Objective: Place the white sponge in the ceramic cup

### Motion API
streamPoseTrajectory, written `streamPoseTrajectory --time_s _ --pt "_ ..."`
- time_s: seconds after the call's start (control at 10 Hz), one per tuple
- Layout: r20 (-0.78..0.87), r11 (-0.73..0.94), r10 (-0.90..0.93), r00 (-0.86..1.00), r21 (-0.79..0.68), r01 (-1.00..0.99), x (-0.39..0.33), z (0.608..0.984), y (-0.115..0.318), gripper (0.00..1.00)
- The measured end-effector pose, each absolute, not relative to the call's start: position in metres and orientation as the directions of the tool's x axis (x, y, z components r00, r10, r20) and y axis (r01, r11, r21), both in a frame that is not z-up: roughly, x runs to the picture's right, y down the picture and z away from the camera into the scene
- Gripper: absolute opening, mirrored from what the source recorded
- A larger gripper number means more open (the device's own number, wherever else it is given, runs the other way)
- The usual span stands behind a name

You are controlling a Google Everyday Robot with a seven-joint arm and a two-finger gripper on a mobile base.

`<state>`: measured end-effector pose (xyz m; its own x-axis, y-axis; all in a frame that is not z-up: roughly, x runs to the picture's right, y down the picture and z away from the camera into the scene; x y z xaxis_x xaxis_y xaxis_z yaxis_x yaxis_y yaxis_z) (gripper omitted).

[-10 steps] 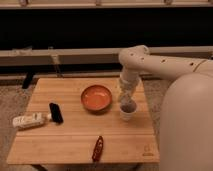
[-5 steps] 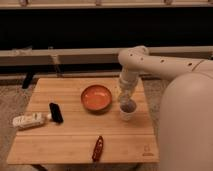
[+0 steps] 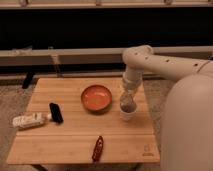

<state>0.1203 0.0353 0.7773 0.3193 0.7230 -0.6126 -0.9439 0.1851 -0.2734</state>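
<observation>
The small white ceramic cup (image 3: 127, 114) stands on the wooden table (image 3: 70, 137), just right of the wide orange bowl (image 3: 96, 97). My gripper (image 3: 127, 103) hangs straight down over the cup, its tip well above the cup's rim and hiding the inside. The white sponge does not show on its own; it may be hidden at the gripper or in the cup. The arm reaches in from the right.
A black rectangular object (image 3: 55, 112) and a white bottle-like object (image 3: 29, 120) lie at the table's left edge. A dark red elongated object (image 3: 97, 148) lies near the front edge. My pale body (image 3: 187, 125) fills the right side.
</observation>
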Motion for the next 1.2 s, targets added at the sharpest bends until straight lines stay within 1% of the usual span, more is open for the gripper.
streamPoseTrajectory --time_s 0.6,0.7,0.8,0.9,1.1,1.2 --pt "-0.646 0.148 0.711 0.277 -0.248 -0.957 0.141 0.769 0.048 0.00" --pt "-0.646 0.150 0.711 0.279 -0.249 -0.957 0.144 0.767 0.049 0.05" --pt "-0.643 0.150 0.713 0.279 -0.249 -0.957 0.145 0.767 0.047 0.13" --pt "-0.639 0.151 0.716 0.281 -0.251 -0.956 0.140 0.769 0.045 0.22" --pt "-0.637 0.152 0.716 0.284 -0.254 -0.955 0.133 0.771 0.043 0.45" --pt "-0.638 0.152 0.716 0.283 -0.253 -0.955 0.136 0.770 0.044 0.51"
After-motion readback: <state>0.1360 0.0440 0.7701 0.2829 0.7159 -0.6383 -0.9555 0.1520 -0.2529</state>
